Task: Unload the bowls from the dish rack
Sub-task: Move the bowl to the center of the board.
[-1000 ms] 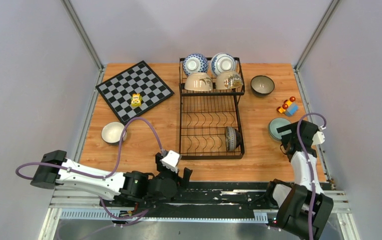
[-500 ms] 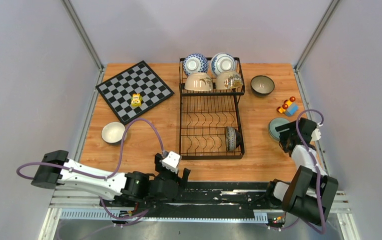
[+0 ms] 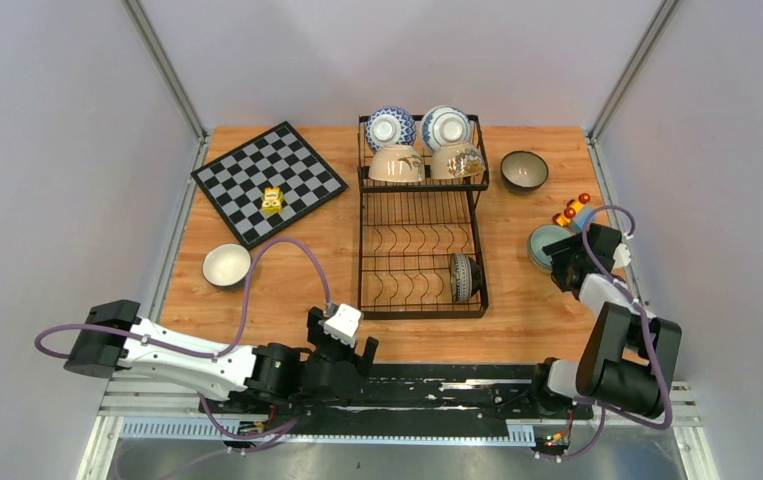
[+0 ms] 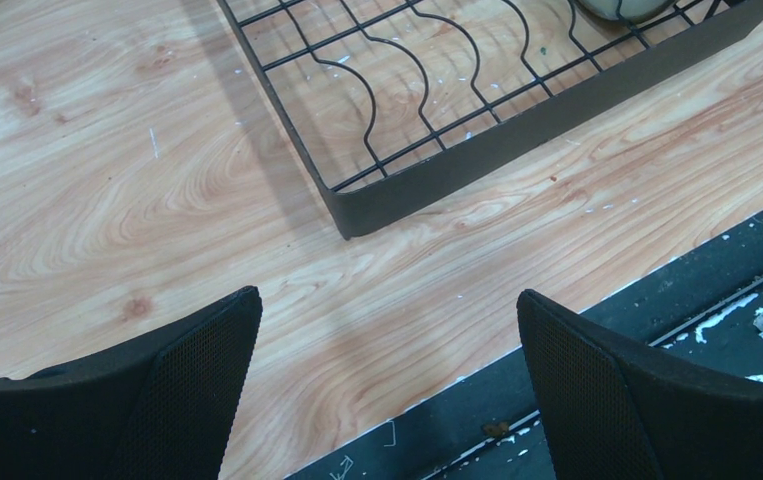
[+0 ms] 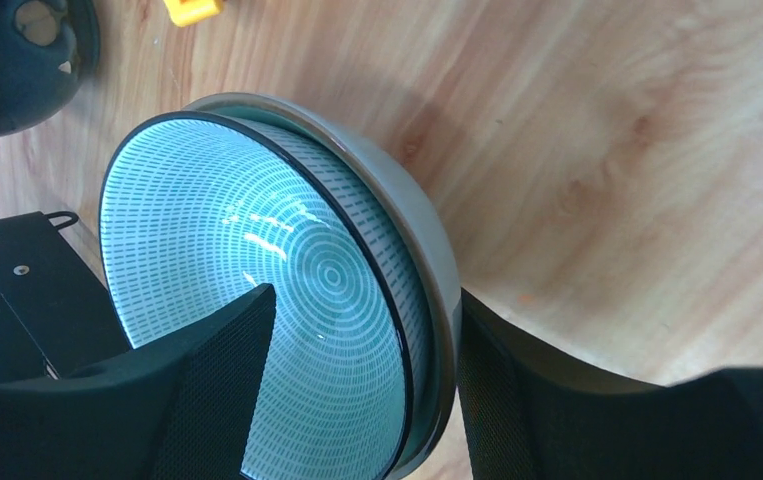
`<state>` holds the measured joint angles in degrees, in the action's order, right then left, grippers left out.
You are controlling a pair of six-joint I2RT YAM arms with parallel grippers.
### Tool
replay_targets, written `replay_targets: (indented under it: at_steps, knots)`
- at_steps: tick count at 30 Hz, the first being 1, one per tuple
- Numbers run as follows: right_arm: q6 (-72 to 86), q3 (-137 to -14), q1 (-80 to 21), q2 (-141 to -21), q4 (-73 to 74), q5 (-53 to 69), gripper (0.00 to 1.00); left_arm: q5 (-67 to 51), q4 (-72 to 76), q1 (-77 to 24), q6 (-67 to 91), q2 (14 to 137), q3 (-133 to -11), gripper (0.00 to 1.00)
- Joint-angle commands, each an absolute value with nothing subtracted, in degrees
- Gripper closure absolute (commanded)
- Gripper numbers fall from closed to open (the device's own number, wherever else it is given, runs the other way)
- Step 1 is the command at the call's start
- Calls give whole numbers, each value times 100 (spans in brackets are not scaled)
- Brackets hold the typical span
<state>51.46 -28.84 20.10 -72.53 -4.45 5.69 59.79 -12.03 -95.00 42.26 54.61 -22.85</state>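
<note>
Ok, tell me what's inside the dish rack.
Upper basket: two blue-and-white bowls at the back, two beige bowls in front. Lower tray: one patterned bowl on edge near the right front corner. Whatever lies beneath the upper basket is covered.

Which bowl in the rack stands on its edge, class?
The dark patterned bowl in the rack's lower tray, near its right side. It alone stands on edge; the other four sit in the upper basket.

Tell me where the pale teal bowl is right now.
In the top view the pale teal bowl is right of the dish rack, just below the toy blocks, the right gripper straddling its rim.
</note>
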Motion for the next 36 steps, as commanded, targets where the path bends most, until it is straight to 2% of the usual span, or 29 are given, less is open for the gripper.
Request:
replay_targets:
  at_steps: [1,14,23,28,36]
  knots:
    - [5381,-3268,1639,-7589,-817,394,33,6248,-1439,-9474,4491,5437,-2460,0]
    - [5758,-4220,1252,-9130,-1182,44,34,6316,-2453,-9475,5080,5037,-2505,0]
    - [5553,-4962,1090,-9658,-959,112,31,6522,-2322,-9474,4991,5221,-2575,0]
    - [5372,-5028,1084,-9445,-712,115,25,6559,-2313,-9475,4884,5540,-2765,0]
    - [4528,-5209,1081,-8232,582,-147,18,6427,-2086,-9472,4760,5637,-2820,0]
